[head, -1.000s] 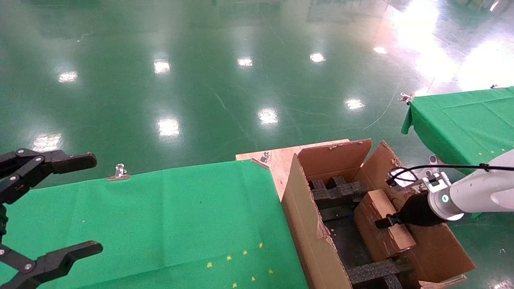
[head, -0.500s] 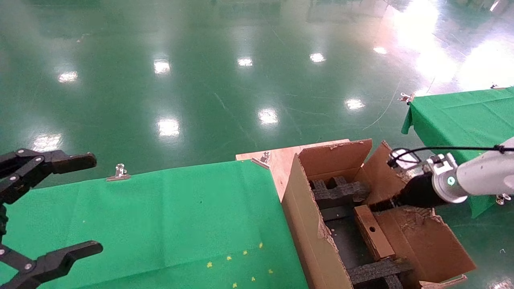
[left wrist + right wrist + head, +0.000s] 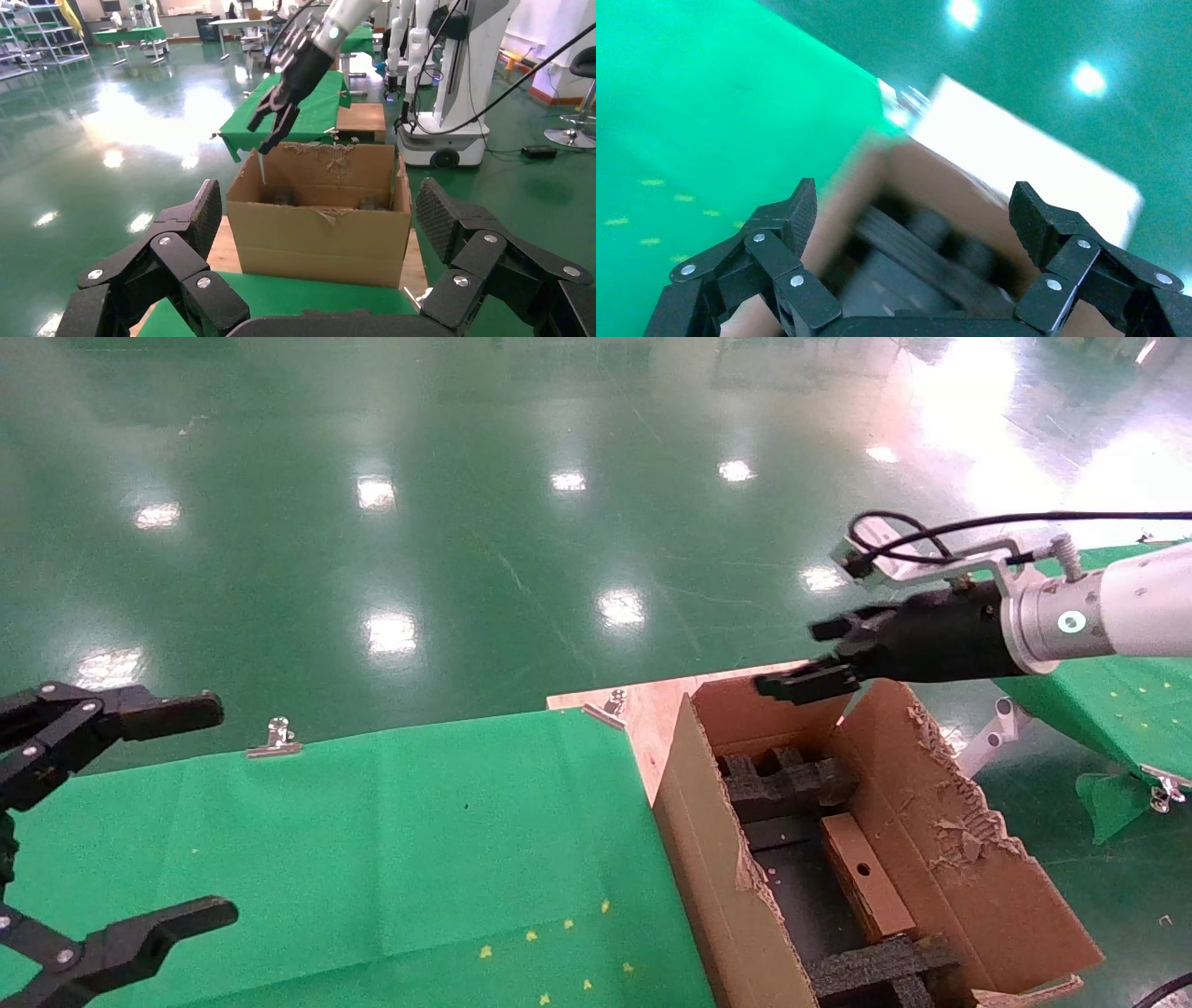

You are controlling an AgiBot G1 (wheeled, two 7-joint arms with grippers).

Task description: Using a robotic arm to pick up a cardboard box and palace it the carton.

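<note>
A: Where's the cardboard box (image 3: pixel 863 876)?

B: Inside the carton (image 3: pixel 968 859), lying along its right wall, round hole facing up. Black foam inserts (image 3: pixel 787 782) at the far end, another by the near end. Nothing gripping it.

A: Right tool?

B: Right tool (image 3: pixel 803 663) on the robotic arm (image 3: pixel 1108 612) is up in the air over the carton's far edge, fingers spread wide, empty. Left wrist view shows it too (image 3: pixel 270 126), above the carton's back rim (image 3: pixel 320 203).

A: Left one?

B: Left tool (image 3: pixel 140 812) is at the left edge over the green tabletop (image 3: pixel 372 840), jaws wide apart, holding nothing, well apart from the carton.

A: Carton's position?

B: Just beside the tabletop's right end, ragged flaps open.
</note>
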